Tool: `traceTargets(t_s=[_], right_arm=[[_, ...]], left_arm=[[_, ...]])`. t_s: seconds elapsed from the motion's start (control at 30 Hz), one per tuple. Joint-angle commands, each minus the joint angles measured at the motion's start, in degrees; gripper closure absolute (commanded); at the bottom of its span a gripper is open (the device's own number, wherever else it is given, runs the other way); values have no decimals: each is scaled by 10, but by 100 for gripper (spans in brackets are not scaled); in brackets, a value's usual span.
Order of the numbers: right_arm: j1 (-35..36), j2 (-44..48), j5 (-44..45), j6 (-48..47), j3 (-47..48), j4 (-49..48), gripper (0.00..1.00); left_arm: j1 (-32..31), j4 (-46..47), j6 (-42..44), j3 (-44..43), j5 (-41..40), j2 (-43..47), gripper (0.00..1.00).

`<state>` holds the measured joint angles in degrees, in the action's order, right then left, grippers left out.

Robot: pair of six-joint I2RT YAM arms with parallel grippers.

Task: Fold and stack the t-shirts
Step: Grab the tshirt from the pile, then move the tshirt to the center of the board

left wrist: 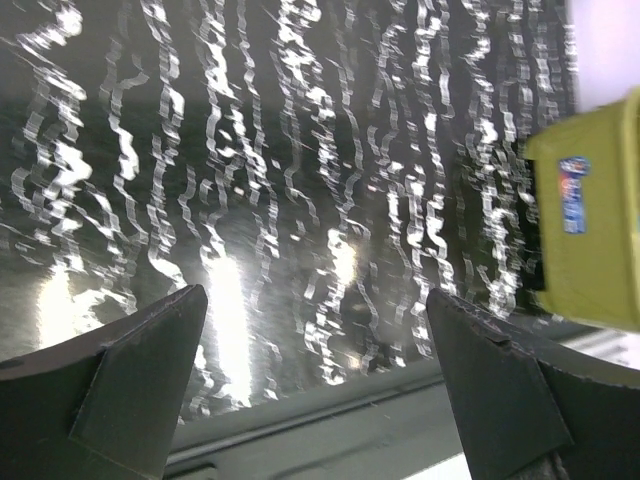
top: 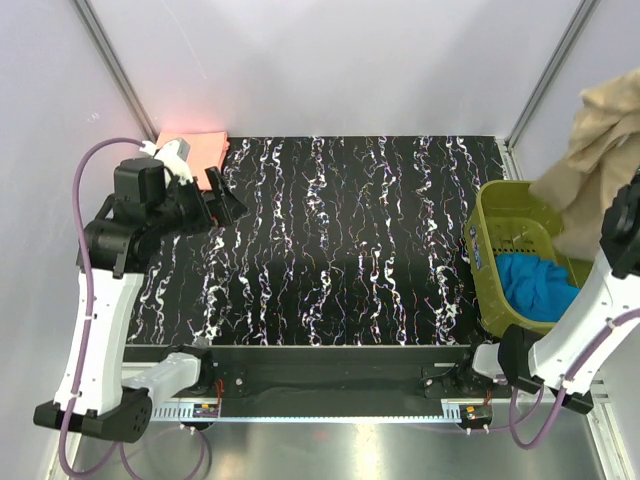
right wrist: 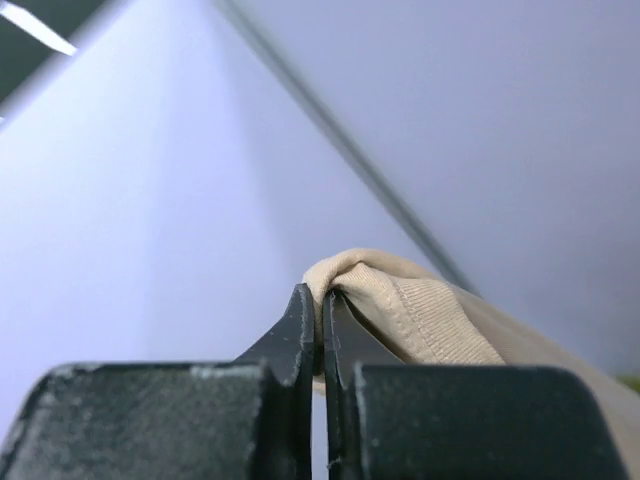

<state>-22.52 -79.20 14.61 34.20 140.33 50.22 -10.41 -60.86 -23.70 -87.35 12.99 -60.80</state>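
The tan-beige t-shirt [top: 592,140] hangs bunched in the air at the far right, above the basket. My right gripper [right wrist: 318,292] is shut on a ribbed edge of that tan t-shirt [right wrist: 430,315], pinched between its fingertips. The salmon-pink t-shirt [top: 195,150] lies folded flat at the table's back left corner. My left gripper [top: 228,205] hovers just in front of and to the right of it, open, with nothing between its fingers [left wrist: 150,350]. In the left wrist view only the table surface shows between the jaws.
An olive-green plastic basket [top: 490,215] stands at the table's right edge with a blue cloth [top: 535,285] inside; the basket [left wrist: 590,220] also shows in the left wrist view. The table [top: 340,250] is black with white marbling. Pale walls close in behind and at both sides.
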Motion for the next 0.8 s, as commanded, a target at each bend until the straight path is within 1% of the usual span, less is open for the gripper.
traceTargets(t_s=[0.0,0.03,0.07,0.1,0.13,0.17,0.2,0.23,0.27,0.33,0.37,0.4,0.43,0.47,0.5,0.57,0.6,0.67,0.7,0.73,0.77], right_arm=[[1,-52,-103,8,62,-128,100],[1,-60,-130,37,80,-139,100],[1,-69,-162,67,90,-170,100],[1,-88,-225,143,95,-189,100],[5,-98,-253,189,103,-204,100],[18,-117,-294,274,102,-236,100],[32,-124,-308,303,102,-249,100],[63,-132,-307,315,106,-253,100],[136,-136,-303,322,104,-247,100],[212,-137,-317,340,59,-249,100],[285,-134,-327,347,34,-245,100],[320,-122,-330,338,10,-233,100],[352,-113,-326,326,-44,-221,100],[420,-102,-324,297,-78,-203,100],[448,-78,-312,283,-144,-192,98],[497,-62,-315,251,-207,-150,92],[534,-46,-329,243,-270,-137,82],[557,-26,-348,229,-343,-116,63],[564,-3,-373,215,-415,-106,54],[564,9,-375,204,-447,-89,38],[564,22,-372,176,-480,-71,27]], left_arm=[[0,10,-36,24,55,30,1],[0,7,-42,35,61,35,1],[1,2,-49,39,67,39,1],[1,-8,-52,43,71,47,1],[2,-14,-54,49,73,54,2],[2,-18,-58,53,74,70,2],[2,-19,-62,60,72,80,2],[2,-17,-64,62,71,90,2],[3,-19,-67,64,70,99,2],[3,-29,-71,61,49,121,2],[3,-39,-72,58,44,127,2],[3,-45,-73,51,29,132,2],[3,-52,-75,48,22,142,2],[3,-61,-79,46,15,149,2],[3,-62,-82,47,7,155,2],[3,-62,-89,52,3,174,2],[3,-62,-93,58,0,179,2],[3,-57,-100,68,5,186,2],[3,-55,-103,85,11,185,2],[3,-52,-107,96,13,184,2],[3,-47,-116,111,20,176,2]])
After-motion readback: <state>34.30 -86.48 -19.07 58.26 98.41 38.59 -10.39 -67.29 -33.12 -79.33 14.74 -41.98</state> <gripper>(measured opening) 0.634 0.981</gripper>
